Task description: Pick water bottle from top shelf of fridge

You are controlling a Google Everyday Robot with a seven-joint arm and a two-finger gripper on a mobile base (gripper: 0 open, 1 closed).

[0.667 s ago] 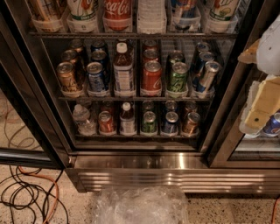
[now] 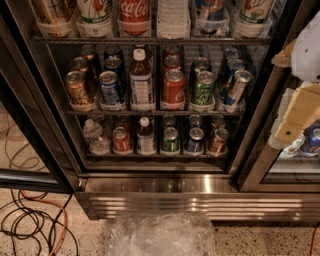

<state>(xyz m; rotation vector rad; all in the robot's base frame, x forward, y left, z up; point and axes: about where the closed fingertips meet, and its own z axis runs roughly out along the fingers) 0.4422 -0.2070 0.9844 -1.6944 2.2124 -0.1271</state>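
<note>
Camera view: the water bottle (image 2: 173,19), clear and ribbed, stands on the top shelf (image 2: 150,40) of the fridge (image 2: 200,202). Its upper part is cut off by the picture's top edge. The red Coca-Cola bottle (image 2: 134,14) stands just beside it on the left, and another bottle in a clear holder (image 2: 212,17) is just to its right. More tall bottles fill the row out to both ends.

On the rack below, cans stand in rows, among them a red can (image 2: 173,87) and a green can (image 2: 203,90). A white-capped bottle of dark drink (image 2: 141,82) stands between the red can and a blue can (image 2: 110,87). The lowest rack holds a small clear bottle (image 2: 94,137) at its left end, then more cans.

The gripper (image 2: 299,112) hangs at the right edge, in front of the right-hand door frame. It is well apart from the water bottle and lower than the top shelf. Its jaws stand fully open.

On the speckled floor, a heap of crumpled clear plastic (image 2: 160,235) lies before the steel base panel, and dark and orange cables (image 2: 35,222) lie at the left.
</note>
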